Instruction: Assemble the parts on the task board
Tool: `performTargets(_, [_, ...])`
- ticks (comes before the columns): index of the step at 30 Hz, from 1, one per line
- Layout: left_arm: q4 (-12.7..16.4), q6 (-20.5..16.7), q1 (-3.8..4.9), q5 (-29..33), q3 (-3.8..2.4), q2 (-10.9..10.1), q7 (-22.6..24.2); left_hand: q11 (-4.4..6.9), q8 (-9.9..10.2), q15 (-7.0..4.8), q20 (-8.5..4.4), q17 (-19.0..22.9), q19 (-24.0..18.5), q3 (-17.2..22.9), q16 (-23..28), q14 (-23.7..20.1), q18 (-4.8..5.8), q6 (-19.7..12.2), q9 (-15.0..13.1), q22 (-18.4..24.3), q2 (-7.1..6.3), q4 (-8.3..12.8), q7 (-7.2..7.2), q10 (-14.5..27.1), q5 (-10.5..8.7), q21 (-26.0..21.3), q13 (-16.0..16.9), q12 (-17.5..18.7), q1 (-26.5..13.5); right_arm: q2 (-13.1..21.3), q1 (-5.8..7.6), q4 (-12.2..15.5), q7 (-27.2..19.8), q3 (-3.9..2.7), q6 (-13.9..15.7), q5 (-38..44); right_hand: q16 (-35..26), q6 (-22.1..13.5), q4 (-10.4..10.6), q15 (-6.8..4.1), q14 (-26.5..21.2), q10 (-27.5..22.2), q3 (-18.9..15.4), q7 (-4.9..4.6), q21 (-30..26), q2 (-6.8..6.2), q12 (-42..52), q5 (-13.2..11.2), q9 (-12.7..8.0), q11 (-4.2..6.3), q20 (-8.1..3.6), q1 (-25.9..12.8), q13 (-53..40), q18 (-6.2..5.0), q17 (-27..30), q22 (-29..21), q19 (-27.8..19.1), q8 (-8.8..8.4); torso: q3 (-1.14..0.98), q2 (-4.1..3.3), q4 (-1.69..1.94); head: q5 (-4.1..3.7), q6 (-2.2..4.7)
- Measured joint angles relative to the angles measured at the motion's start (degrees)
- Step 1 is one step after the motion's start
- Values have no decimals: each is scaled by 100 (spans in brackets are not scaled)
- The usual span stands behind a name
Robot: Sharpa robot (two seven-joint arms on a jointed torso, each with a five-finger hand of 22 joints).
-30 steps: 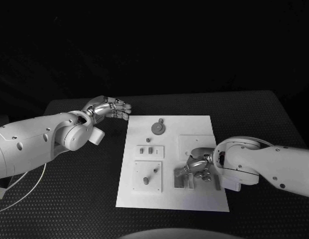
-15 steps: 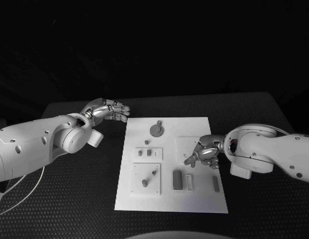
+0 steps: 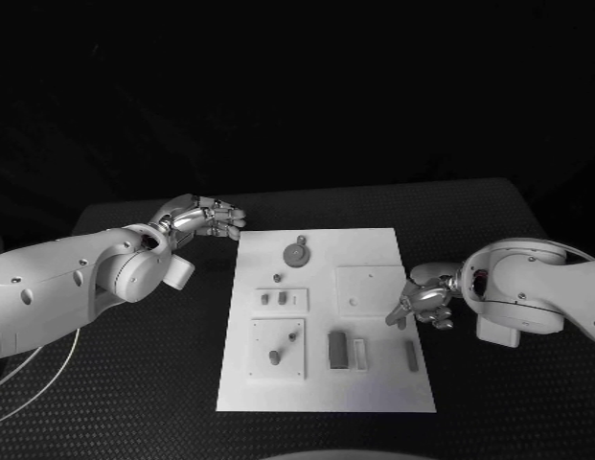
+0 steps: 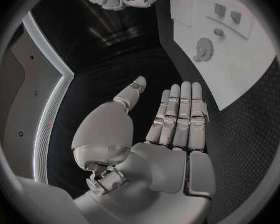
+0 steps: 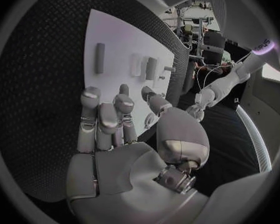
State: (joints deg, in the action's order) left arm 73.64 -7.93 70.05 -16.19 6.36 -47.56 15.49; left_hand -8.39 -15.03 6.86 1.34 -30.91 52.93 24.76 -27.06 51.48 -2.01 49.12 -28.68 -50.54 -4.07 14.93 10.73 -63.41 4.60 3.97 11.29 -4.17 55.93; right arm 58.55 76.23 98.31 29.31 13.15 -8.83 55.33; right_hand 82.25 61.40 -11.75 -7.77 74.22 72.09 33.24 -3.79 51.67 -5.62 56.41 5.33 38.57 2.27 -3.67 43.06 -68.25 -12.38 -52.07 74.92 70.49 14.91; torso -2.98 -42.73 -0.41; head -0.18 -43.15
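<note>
Two robot hands flank the task board (image 3: 328, 321), a white plate lying lengthwise in the middle of the black tabletop (image 3: 131, 383). The left robot hand (image 3: 200, 216) hovers off the board's ten o'clock corner, over bare tabletop, fingers straight and side by side, thumb apart, holding nothing. The right robot hand (image 3: 422, 303) sits at the board's three o'clock edge, fingers loosely spread and empty; a second ago it was low over the slots near five o'clock, and it has since moved out toward that edge. Grey parts lie on the board: a round geared piece (image 3: 297, 251) near twelve o'clock, two small pegs (image 3: 274, 299) on a raised square at nine, a lever (image 3: 278, 353) on the plate at seven, a dark block (image 3: 337, 349) and a slim bar (image 3: 410, 356) toward five. Wide dark tabletop stays open on both long sides of the board. No writing can be read anywhere.
</note>
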Motion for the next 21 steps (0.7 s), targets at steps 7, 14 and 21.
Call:
performTargets(7, [0, 0, 0, 0, 1, -4, 0, 0, -23, 0, 0, -4, 0, 0, 0, 0, 0, 0, 0, 0, 0, 0, 0, 0, 0, 0, 0, 0, 0, 246, -70, 244, 80, 5, -73, 242, 0, 31, -50, -13, -13, 25, -17, 25, 0, 21, 17, 0, 14, 24, 0, -21, -6, -1, 6, 0, 0, 24, -1, 4, -8, -47, 12])
performTargets(14, [0, 1, 0, 0, 1, 0, -1, 0, -23, 0, 0, -6, 0, 0, 0, 0, 0, 0, 0, -1, 0, 0, 0, 0, 0, 0, 1, 0, 0, 344, -113, 335, 191, 5, -153, 519, 0, 85, -50, -40, -1, 83, -17, 57, 1, 51, 40, 0, 34, 40, 2, -51, -6, -3, 6, 0, 1, 55, -4, 7, -9, -84, 21])
performTargets(21, [5, 3, 0, 0, 2, -5, -3, 1, -23, 0, 0, -13, 0, 0, 23, 0, 0, 0, 0, -1, 0, 0, 0, 1, 0, 0, 1, 0, 0, 364, -236, 275, 287, 4, -186, 800, 0, 96, -50, -40, -1, 83, -18, 47, 0, 29, 40, 0, 34, 40, 10, -72, -6, -5, 33, 0, 10, 55, -1, 0, 0, -105, 23])
